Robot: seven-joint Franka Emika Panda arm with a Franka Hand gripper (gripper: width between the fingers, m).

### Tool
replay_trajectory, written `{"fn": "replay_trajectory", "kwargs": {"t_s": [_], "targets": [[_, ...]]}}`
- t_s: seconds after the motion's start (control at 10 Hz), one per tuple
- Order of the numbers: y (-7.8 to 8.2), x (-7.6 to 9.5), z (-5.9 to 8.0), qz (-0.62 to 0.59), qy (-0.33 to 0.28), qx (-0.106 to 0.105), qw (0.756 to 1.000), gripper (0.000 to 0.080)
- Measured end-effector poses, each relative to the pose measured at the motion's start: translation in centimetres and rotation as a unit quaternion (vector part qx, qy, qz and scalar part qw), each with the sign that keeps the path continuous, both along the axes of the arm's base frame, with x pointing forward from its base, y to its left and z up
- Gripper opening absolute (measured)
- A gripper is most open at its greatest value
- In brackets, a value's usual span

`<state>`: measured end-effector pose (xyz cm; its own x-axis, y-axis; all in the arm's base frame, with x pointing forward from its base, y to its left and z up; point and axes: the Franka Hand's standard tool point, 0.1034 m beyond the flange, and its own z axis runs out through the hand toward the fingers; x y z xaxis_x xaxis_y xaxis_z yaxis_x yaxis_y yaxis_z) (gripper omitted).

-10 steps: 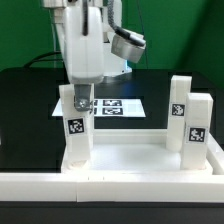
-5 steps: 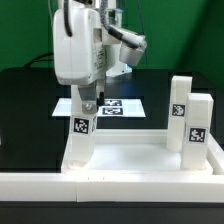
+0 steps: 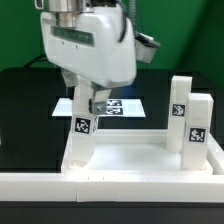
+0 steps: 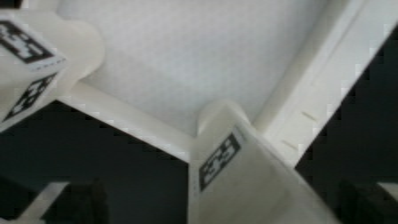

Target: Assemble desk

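Shows the gripper [image 3: 86,100] low over the desk's near corner on the exterior view's left, right above one white leg [image 3: 78,130]. Stands wide open, with the two dark fingers [image 4: 75,200] far apart in the wrist view and the top of that leg [image 4: 235,165] in the gap between them. Holds nothing; touches the leg on neither side as far as can be told. Puts that leg upright at the corner of the desk slab [image 3: 130,155], with a black-and-white tag on its front. Places the slab flat on the black table [image 3: 25,100], close behind the long white rail [image 3: 110,186]. Shows two more legs [image 3: 180,108] standing side by side at the slab's edge on the exterior view's right, each with a tag. Leaves the marker board [image 3: 125,104] lying flat behind the slab, partly hidden by the arm.
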<state>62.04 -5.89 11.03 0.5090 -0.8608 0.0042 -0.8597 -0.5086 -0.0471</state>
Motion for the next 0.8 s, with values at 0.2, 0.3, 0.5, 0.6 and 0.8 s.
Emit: {"fn": "replay_trajectory", "kwargs": {"t_s": [0.2, 0.3, 0.5, 0.6, 0.8], "targets": [[-0.12, -0.02, -0.03, 0.070, -0.001, -0.004, 0.998, 0.0649], [-0.24, 0.04, 0.00, 0.119, -0.001, -0.008, 0.993, 0.0649], [-0.19, 0.55, 0.18, 0.249, -0.004, -0.033, 0.968, 0.0649], [0.17, 0.50, -0.03, 0.250, -0.011, -0.039, 0.967, 0.0649], [0.14, 0.42, -0.14, 0.244, -0.010, -0.039, 0.969, 0.0547]]}}
